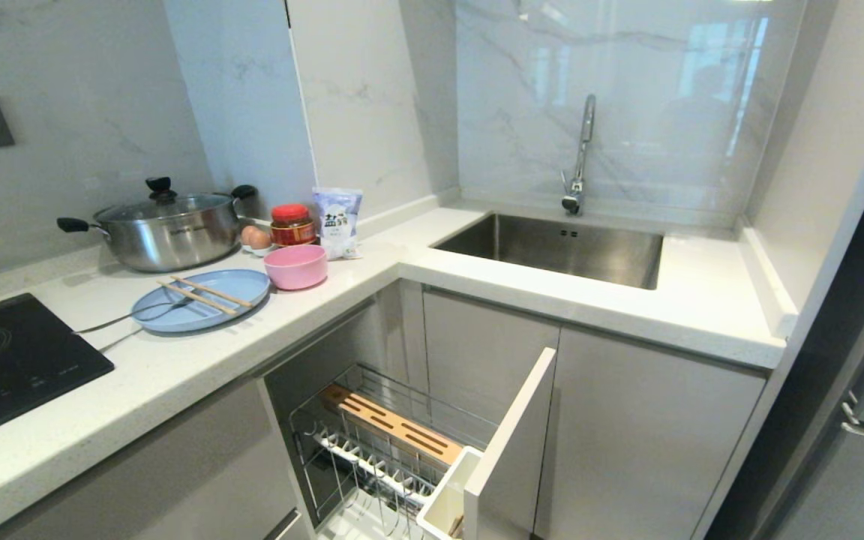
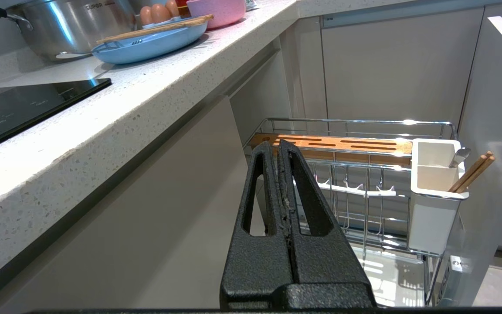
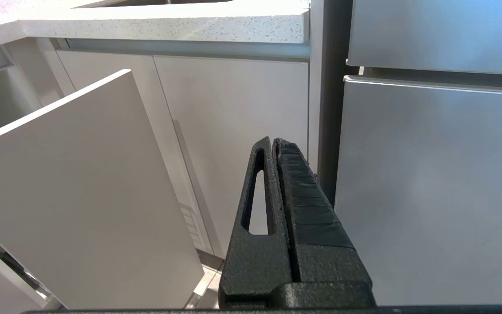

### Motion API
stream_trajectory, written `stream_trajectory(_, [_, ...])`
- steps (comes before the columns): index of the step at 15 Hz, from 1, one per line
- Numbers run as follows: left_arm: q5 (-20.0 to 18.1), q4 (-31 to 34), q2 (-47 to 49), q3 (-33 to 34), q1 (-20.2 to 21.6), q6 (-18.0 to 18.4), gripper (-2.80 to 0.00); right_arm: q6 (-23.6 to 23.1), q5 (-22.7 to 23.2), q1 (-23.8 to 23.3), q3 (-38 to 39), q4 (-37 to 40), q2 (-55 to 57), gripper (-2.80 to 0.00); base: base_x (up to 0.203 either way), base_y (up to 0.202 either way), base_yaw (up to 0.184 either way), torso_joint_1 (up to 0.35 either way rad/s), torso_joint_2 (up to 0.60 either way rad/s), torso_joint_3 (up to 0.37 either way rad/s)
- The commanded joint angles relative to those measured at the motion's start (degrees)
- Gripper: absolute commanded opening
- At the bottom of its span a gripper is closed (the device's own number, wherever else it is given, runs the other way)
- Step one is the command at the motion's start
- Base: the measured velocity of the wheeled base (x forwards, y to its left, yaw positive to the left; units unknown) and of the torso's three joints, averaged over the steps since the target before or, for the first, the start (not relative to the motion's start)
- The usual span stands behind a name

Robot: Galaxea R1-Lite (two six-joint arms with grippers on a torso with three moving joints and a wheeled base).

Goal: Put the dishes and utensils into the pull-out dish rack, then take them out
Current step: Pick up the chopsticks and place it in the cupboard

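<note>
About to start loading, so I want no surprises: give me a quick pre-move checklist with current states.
1. Pull-out dish rack pulled out: ok.
2. Left claw shut, empty: ok.
3. Right claw shut, empty: ok.
4. Plate bare for lifting: not ok, chopsticks lie across it.
5. Pink bowl upright, nothing in it: ok.
6. Caddy empty: not ok, holds another chopstick pair and a metal handle.

light-blue plate (image 1: 203, 301) on the counter carries wooden chopsticks (image 1: 205, 295); pink bowl (image 1: 296, 266) beside it; pull-out dish rack (image 1: 372, 457) open.
</note>
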Motion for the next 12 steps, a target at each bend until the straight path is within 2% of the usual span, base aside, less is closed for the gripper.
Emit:
stream_trajectory(1, [-0.02, -0.01, 0.11, 0.02, 0.01, 0.06, -2.80, 0.03, -0.08, -0.04, 0.00, -0.02, -0.24, -2.80, 0.000, 0.000, 0.000, 0.000, 0.00, 0.000])
stream_trajectory(9, [-0.11, 0.07, 0.11, -0.06, 0.01, -0.20, -2.80, 0.03, 0.01, -0.03, 0.00, -0.02, -0.24, -2.80, 0.000, 0.000, 0.000, 0.000, 0.00, 0.000])
stream_trajectory(12, [1.43, 0.42, 0.11, -0.06, 0.01, -3.94, -2.80, 0.03, 0.01, -0.04, 0.00, -0.02, -0.24, -2.80, 0.000, 0.000, 0.000, 0.000, 0.00, 0.000])
